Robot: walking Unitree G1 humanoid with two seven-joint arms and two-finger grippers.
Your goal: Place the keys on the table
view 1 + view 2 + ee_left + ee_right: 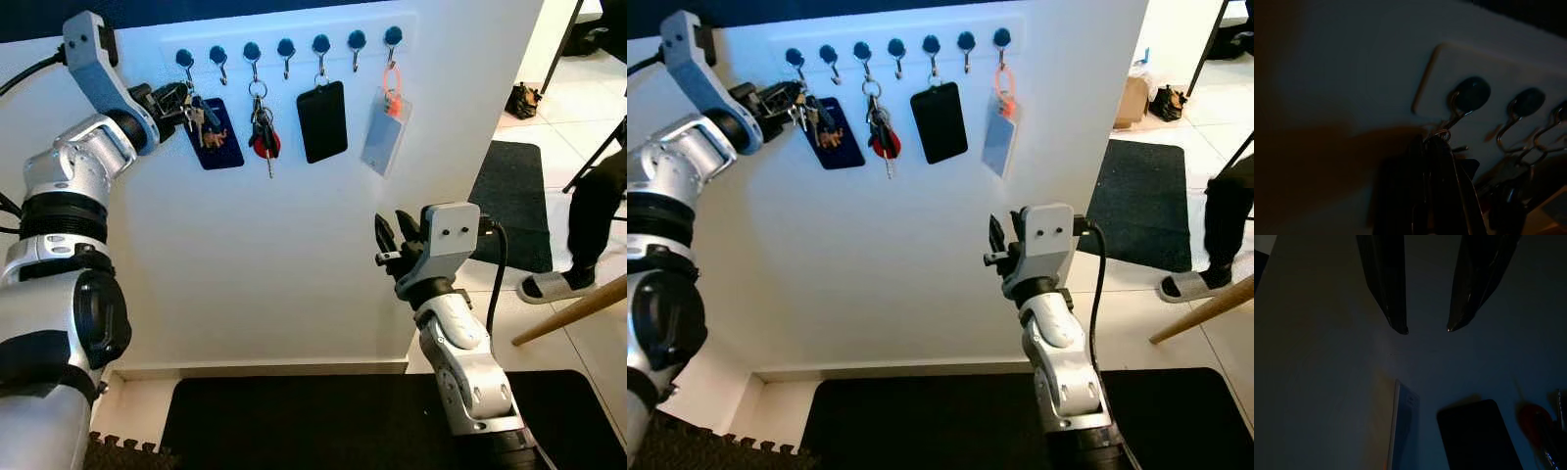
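A white hook rail (284, 44) on the white wall carries several hanging items. From its leftmost hook (1469, 95) hangs a bunch of keys (201, 119) in front of a dark blue tag (223, 145). My left gripper (184, 102) is raised to that hook and shut on the key bunch, whose ring is still on the hook. A second key bunch with a red fob (263, 135) hangs two hooks to the right. My right gripper (390, 240) is held lower, close to the bare wall, open with nothing between its fingers (1396, 308).
A black card (321, 120) and a clear badge holder on an orange loop (384, 127) hang further right. A black mat (392, 421) lies at the wall's foot. At the right are a person's leg and slipper (558, 284), a dark rug (514, 196) and a wooden pole (573, 308).
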